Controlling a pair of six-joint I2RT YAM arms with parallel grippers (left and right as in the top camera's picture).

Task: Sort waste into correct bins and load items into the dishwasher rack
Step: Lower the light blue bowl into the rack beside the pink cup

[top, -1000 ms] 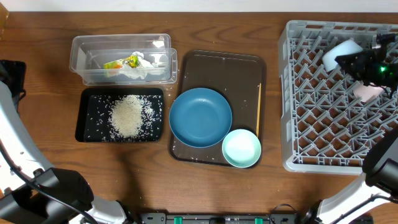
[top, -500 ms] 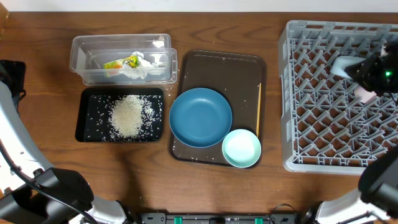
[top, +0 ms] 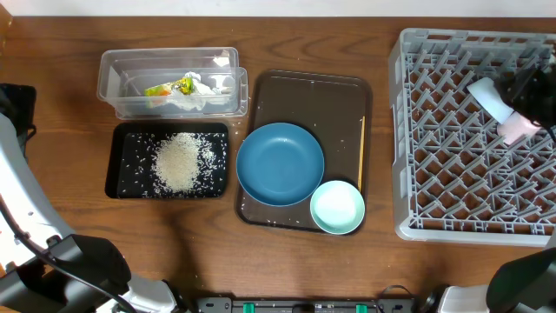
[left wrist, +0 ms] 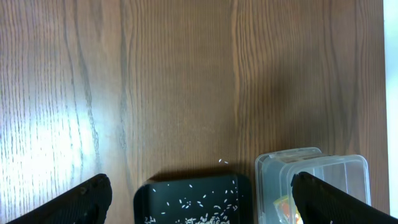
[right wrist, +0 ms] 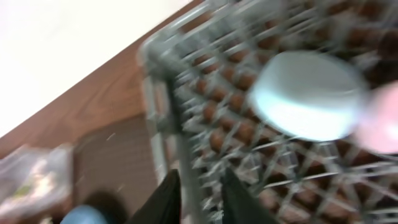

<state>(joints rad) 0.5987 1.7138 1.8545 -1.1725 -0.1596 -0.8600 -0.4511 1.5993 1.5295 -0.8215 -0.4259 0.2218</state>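
In the grey dishwasher rack (top: 452, 174) a pale bowl (top: 486, 94) lies tilted on the pegs next to a pink cup (top: 519, 128). My right gripper (right wrist: 200, 177) hovers above the rack, its jaws a little apart with nothing between them; the bowl (right wrist: 308, 93) sits ahead of it. A dark-blue plate (top: 280, 163), a mint bowl (top: 337, 207) and a thin wooden stick (top: 361, 155) rest on the brown tray (top: 339, 96). Rice (top: 178, 161) lies in the black tray (top: 122, 178). The wrapper (top: 187, 89) is in the clear tub (top: 117, 74). My left gripper (left wrist: 200, 186) is wide open and holds nothing.
The left arm (top: 16, 113) stands at the table's left edge, beside the tub and black tray. A few stray rice grains (left wrist: 222, 162) lie on the wood near the black tray (left wrist: 193, 196). The right wrist view is blurred.
My right gripper has let go of the pale bowl and drawn back toward the right edge of the rack. The bowl now lies on the pegs by the pink cup. The left arm has not moved.
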